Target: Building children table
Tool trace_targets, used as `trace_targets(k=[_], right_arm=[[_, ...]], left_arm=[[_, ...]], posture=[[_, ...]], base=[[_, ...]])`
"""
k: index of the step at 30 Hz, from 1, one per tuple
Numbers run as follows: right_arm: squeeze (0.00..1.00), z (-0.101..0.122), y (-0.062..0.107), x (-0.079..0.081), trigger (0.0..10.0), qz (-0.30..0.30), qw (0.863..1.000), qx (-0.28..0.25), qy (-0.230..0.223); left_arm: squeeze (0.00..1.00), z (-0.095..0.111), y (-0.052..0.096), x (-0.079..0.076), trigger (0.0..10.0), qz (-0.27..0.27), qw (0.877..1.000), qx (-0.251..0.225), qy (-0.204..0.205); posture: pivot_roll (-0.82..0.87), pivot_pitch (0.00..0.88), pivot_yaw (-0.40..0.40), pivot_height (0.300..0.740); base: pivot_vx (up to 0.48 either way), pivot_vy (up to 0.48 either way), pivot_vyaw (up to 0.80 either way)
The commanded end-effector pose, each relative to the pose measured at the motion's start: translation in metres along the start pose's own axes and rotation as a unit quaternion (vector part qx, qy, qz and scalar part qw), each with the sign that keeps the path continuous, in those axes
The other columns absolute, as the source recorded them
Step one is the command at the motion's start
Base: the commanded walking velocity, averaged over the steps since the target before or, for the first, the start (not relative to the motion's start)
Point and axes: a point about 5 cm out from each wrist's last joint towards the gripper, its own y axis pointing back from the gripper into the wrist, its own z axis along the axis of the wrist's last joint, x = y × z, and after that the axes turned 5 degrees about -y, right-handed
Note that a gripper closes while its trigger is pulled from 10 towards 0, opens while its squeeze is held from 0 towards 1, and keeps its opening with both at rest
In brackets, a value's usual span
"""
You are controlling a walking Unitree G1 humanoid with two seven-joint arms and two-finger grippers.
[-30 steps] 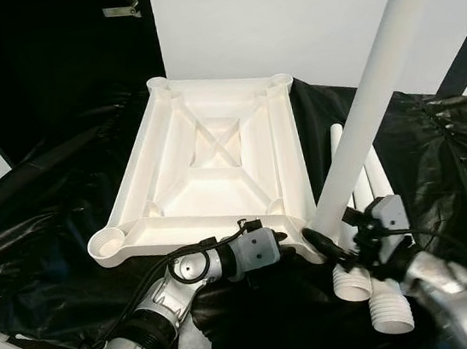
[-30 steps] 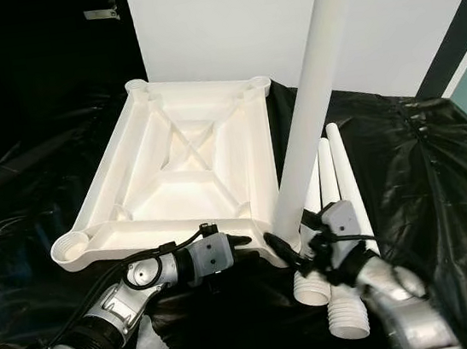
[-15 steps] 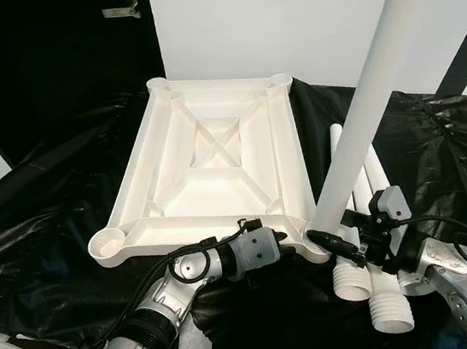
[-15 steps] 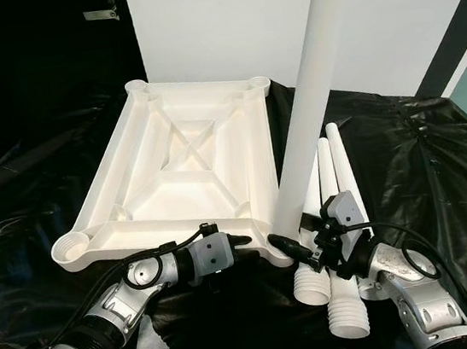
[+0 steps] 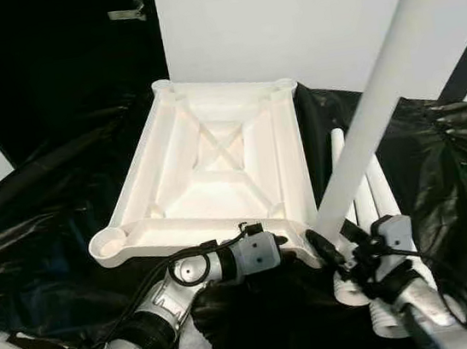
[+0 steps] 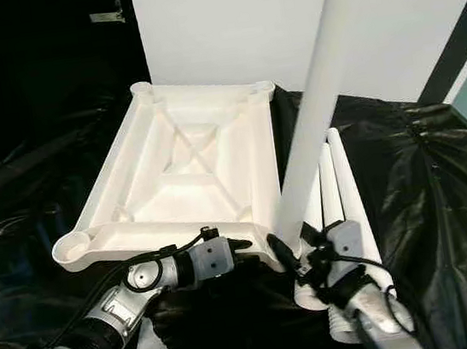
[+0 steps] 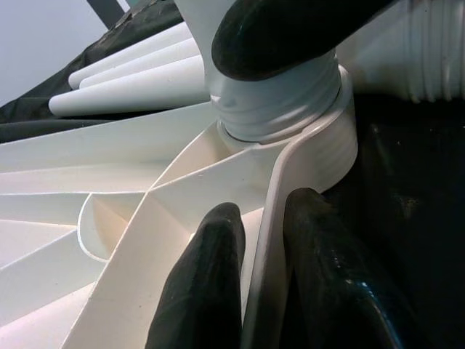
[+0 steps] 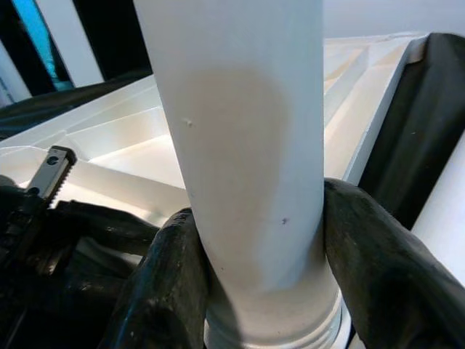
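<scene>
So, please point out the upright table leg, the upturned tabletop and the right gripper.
upright table leg [image 5: 366,131], left eye view, middle of its shaft
upturned tabletop [image 5: 214,155], left eye view, central cross rib
right gripper [image 8: 254,283], right wrist view, between its fingers

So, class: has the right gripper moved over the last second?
Yes. The right gripper turned a little at the table leg; it now clasps its base.

My right gripper [image 5: 329,248] is clamped round the upright leg [image 5: 372,113] just above the near right corner socket, and my left gripper [image 7: 261,291] pinches the tabletop's near rim [image 5: 215,228] right beside it — little room between them. To the right, the spare legs [image 6: 337,178] lie close against the upright one, blocking that side. The ribbed underside [image 5: 214,160] lies open from above, and the black sheet [image 5: 42,225] to the left is free.
</scene>
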Motion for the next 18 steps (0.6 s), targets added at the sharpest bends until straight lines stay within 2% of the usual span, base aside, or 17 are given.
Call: trace_targets(k=[1,4,5,6,7,10,11,12,13,14,16,18], right_arm=[[0.00,-0.011,0.010,-0.028,0.0,-0.106,0.993,0.039,0.035],[0.00,-0.012,0.012,-0.031,0.0,-0.121,0.991,0.047,0.035],[0.24,-0.014,0.013,-0.030,3.7,-0.108,0.993,0.050,0.022],[0.24,-0.014,0.013,-0.030,3.7,-0.108,0.993,0.050,0.022],[1.00,-0.015,0.013,-0.027,10.0,-0.079,0.995,0.052,0.012],[1.00,-0.016,0.011,-0.026,10.0,-0.055,0.997,0.061,0.013],[0.69,-0.017,0.009,-0.026,10.0,-0.033,0.997,0.067,0.019],[0.00,-0.019,0.006,-0.024,10.0,0.017,0.996,0.083,0.008],[0.00,-0.020,0.003,-0.022,10.0,0.064,0.993,0.099,-0.007],[0.00,-0.020,0.003,-0.022,10.0,0.064,0.993,0.099,-0.007],[0.00,-0.015,-0.006,-0.026,10.0,0.126,0.986,0.111,-0.014],[0.00,-0.012,-0.010,-0.029,10.0,0.139,0.984,0.112,-0.008]], left_arm=[[0.00,-0.020,0.006,-0.030,10.0,-0.101,0.994,0.042,0.020],[0.00,-0.018,0.004,-0.031,10.0,-0.102,0.994,0.040,0.020],[0.00,-0.017,0.001,-0.031,10.0,-0.103,0.994,0.037,0.020],[0.00,-0.017,0.001,-0.031,10.0,-0.103,0.994,0.037,0.020],[0.00,-0.015,-0.002,-0.031,10.0,-0.104,0.994,0.033,0.020],[0.00,-0.015,-0.003,-0.031,10.0,-0.104,0.994,0.032,0.020],[0.00,-0.015,-0.003,-0.031,10.0,-0.104,0.994,0.032,0.019],[0.00,-0.015,-0.003,-0.031,10.0,-0.104,0.994,0.032,0.019],[0.00,-0.015,-0.003,-0.032,10.0,-0.104,0.994,0.032,0.020],[0.00,-0.015,-0.003,-0.032,10.0,-0.104,0.994,0.032,0.020],[0.00,-0.016,-0.004,-0.035,10.0,-0.109,0.993,0.033,0.022],[0.00,-0.016,-0.004,-0.036,10.0,-0.111,0.993,0.031,0.022]], posture=[[0.25,0.000,-0.080,0.740],[0.24,0.000,-0.082,0.740],[0.24,0.000,-0.082,0.740],[0.24,0.000,-0.082,0.740],[0.23,0.000,-0.083,0.740],[0.23,0.000,-0.082,0.740],[0.23,0.000,-0.084,0.740],[0.22,0.000,-0.084,0.740],[0.22,0.000,-0.081,0.740],[0.22,0.000,-0.081,0.740],[0.21,0.000,-0.077,0.740],[0.21,0.000,-0.077,0.740]], base=[[0.000,0.000,0.00],[0.000,0.000,0.00],[0.000,0.000,0.00],[0.000,0.000,0.00],[0.000,0.000,0.00],[0.000,0.000,0.00],[0.000,0.000,0.00],[0.000,0.000,0.00],[0.000,0.000,0.00],[0.000,0.000,0.00],[0.000,0.000,0.00],[0.000,0.000,0.00]])
